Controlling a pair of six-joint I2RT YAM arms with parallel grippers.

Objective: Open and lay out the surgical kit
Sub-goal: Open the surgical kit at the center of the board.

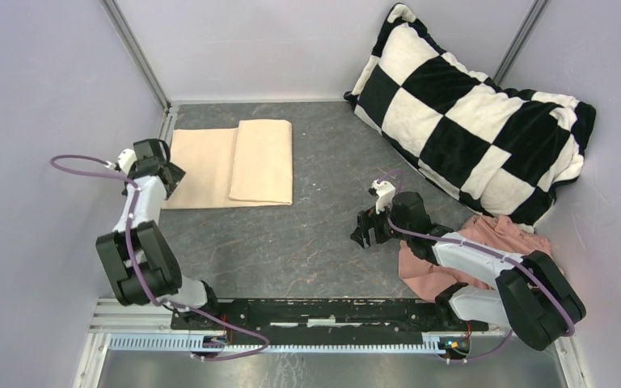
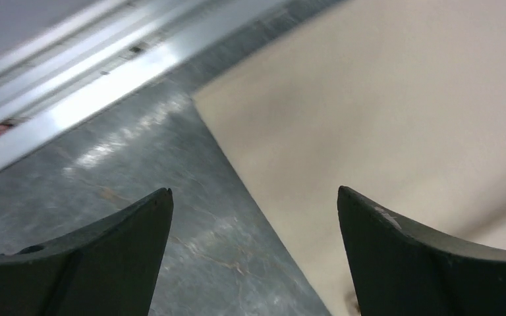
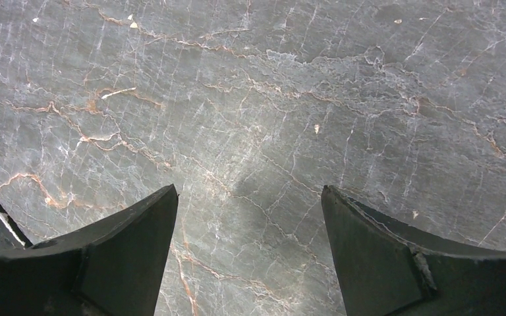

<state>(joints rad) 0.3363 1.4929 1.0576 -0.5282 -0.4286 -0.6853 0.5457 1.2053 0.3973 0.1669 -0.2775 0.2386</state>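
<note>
The grey marbled desk (image 1: 323, 234) fills the floor of the white-walled cell. A black-and-white checkered pillow (image 1: 469, 113) leans in the far right corner, its lower edge on the desk. The beige cloth wrap (image 1: 230, 162) of the surgical kit lies flat at the far left of the desk, close to the back wall. It is folded, with a narrower doubled layer on its right half over a single layer on the left. A crumpled pink cloth (image 1: 505, 234) sits at the right side below the pillow, partly hidden under the right arm (image 1: 485, 267).

The left arm (image 1: 141, 259) reaches forward along the left wall. The left hand (image 1: 166, 174) is at the wrap's left edge, near its front corner. In the left wrist view that hand (image 2: 253, 194) is spread wide with nothing between its fingers. One finger is over bare desk and the other over the beige cloth, whose edge runs between them. The finger over the desk does not touch the cloth; whether the other finger touches it cannot be told.

The right hand (image 1: 365, 230) is near the middle of the desk, well apart from the wrap. In its own wrist view it (image 3: 249, 191) is also wide open, gripping nothing, with only veined desk surface beneath.
</note>
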